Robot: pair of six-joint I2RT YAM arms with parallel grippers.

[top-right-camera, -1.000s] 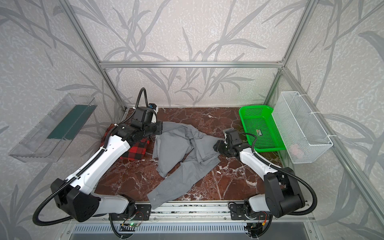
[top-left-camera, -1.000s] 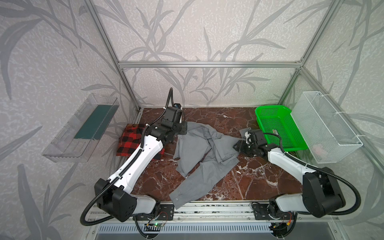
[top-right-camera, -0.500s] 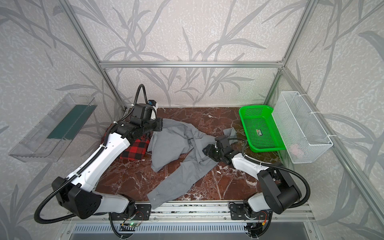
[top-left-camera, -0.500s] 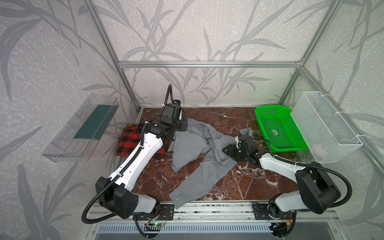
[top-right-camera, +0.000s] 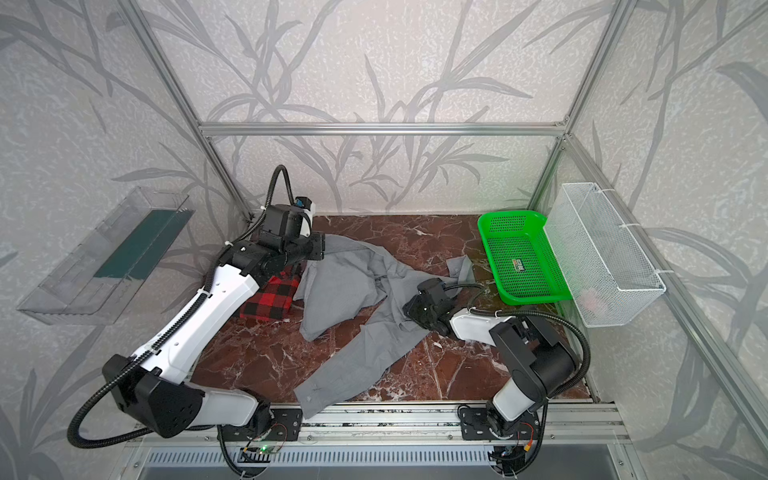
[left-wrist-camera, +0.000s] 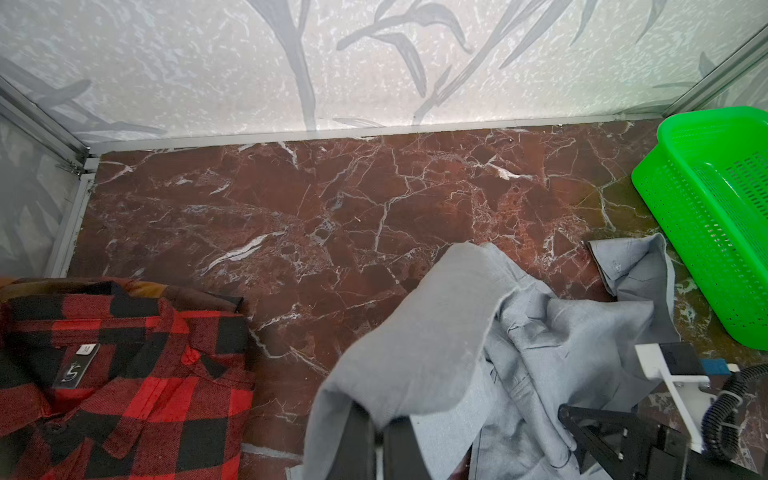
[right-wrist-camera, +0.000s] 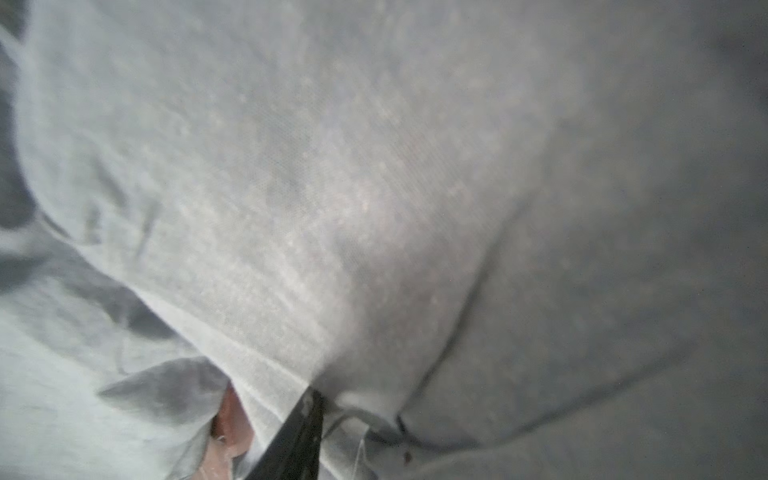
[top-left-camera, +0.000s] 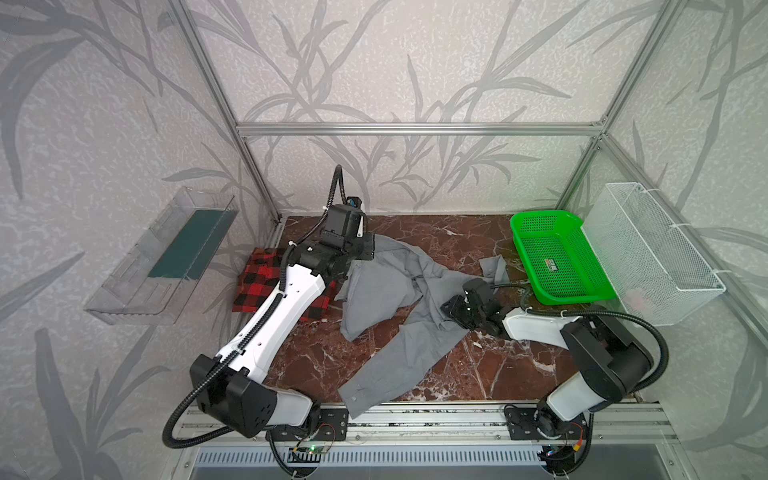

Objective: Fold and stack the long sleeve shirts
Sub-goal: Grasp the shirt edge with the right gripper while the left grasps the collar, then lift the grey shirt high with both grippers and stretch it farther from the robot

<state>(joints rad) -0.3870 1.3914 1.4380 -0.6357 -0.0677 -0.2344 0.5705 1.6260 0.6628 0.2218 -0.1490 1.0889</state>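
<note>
On the table [top-left-camera: 519,365], the gray shirt [top-left-camera: 386,286] stretches diagonally, back to front.

I see the gray shirt [top-left-camera: 386,291] sprawled and crumpled across the counter [top-left-camera: 519,365], one sleeve trailing to the near edge. My left gripper [top-left-camera: 368,251] meets its far corner, beside the plaid shirt [top-left-camera: 257,280]. My right gripper [top-left-camera: 449,309] rests on its middle, jaws hidden. A green basket [top-left-camera: 573,296] stands at the right.
</note>
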